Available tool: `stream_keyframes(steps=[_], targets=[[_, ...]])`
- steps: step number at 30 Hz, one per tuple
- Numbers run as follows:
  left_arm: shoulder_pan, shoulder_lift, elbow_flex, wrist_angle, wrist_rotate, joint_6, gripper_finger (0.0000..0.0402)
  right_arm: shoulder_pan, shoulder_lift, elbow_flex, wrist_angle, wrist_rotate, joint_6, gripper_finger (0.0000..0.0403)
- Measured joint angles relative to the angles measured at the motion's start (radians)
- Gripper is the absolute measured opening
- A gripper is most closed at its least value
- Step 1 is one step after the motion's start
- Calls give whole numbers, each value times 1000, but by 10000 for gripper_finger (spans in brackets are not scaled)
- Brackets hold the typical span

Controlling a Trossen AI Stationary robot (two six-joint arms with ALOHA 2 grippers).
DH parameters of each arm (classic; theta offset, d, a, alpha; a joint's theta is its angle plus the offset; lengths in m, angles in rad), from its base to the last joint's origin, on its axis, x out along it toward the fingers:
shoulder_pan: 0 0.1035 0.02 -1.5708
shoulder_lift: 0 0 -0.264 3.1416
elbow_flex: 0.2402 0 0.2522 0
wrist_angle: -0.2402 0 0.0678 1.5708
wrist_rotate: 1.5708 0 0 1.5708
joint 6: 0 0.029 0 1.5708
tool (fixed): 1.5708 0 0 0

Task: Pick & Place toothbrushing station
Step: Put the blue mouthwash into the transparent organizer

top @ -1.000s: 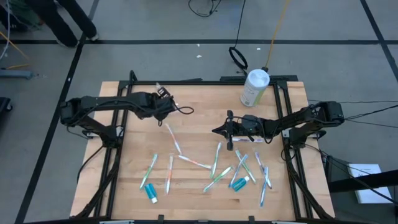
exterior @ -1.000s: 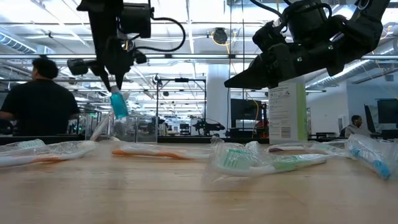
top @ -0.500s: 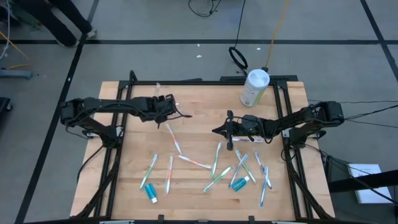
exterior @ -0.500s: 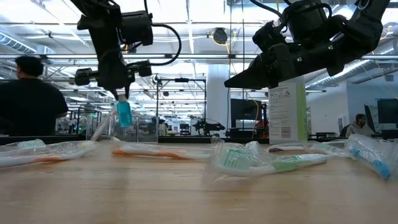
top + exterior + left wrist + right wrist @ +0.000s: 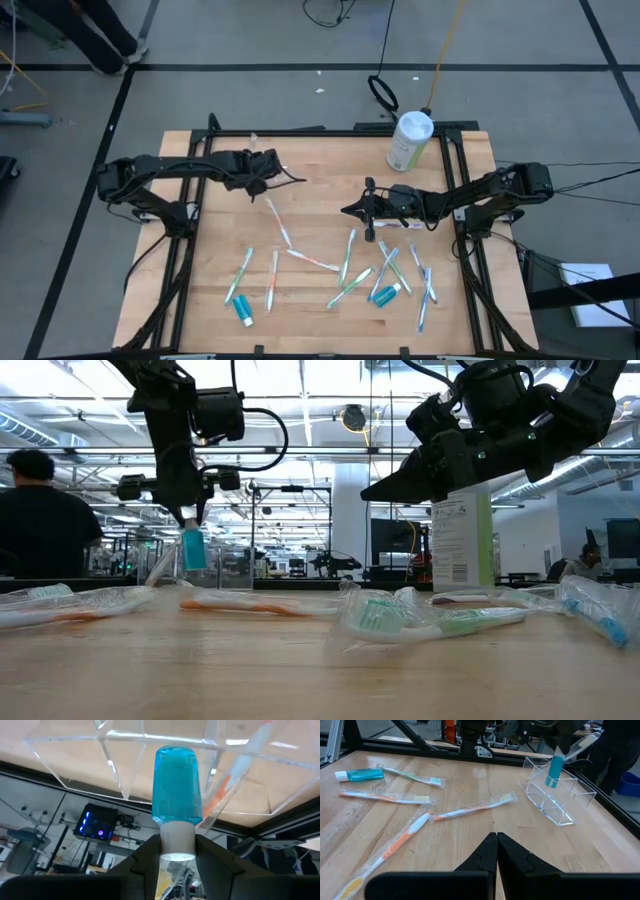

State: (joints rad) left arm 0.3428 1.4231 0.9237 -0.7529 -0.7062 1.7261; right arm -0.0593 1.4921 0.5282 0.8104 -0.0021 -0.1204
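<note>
One toothpaste tube (image 5: pixel 176 785) hangs in the left gripper (image 5: pixel 177 847), whose jaws are clamped on either side of its white cap. The blue body points straight away from them, and its long axis is upright, cap at 12 o'clock and tail at 6 o'clock in the low view. It sits directly over, and by the right wrist view partly inside, a compartment of the clear holder (image 5: pixel 560 812). That holder stands at about 10 o'clock on the surface (image 5: pixel 320 175), near its far left edge, with one toothbrush already leaning in it. My judgement is that the tube lines up with the compartment, so what remains is a release and a straight lift back along that same axis.

Several wrapped toothbrushes (image 5: pixel 345 255) and two more blue tubes lie flat from about 7 to 4 o'clock. Most have their long axes running roughly from the near edge toward the far edge, one ending right beside the holder.

Right of centre, the right gripper (image 5: pixel 496 836) hovers with its jaws clenched on nothing. It points toward 9 o'clock and is the nearer arm to that scatter. A white canister (image 5: pixel 410 140) stands at 1 o'clock.
</note>
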Motion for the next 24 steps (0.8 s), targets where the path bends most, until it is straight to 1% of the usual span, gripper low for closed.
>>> stream_keyframes(steps=[6, 15, 20, 24], targets=[[5, 3, 0, -5, 36, 4, 122, 0, 0, 0, 0, 0, -4, 4], [8, 108, 1, 22, 25, 19, 122, 0, 0, 0, 0, 0, -4, 4], [11, 139, 2, 31, 11, -63, 122, 0, 0, 0, 0, 0, -4, 4], [12, 142, 2, 37, 5, -87, 122, 0, 0, 0, 0, 0, -7, 4]])
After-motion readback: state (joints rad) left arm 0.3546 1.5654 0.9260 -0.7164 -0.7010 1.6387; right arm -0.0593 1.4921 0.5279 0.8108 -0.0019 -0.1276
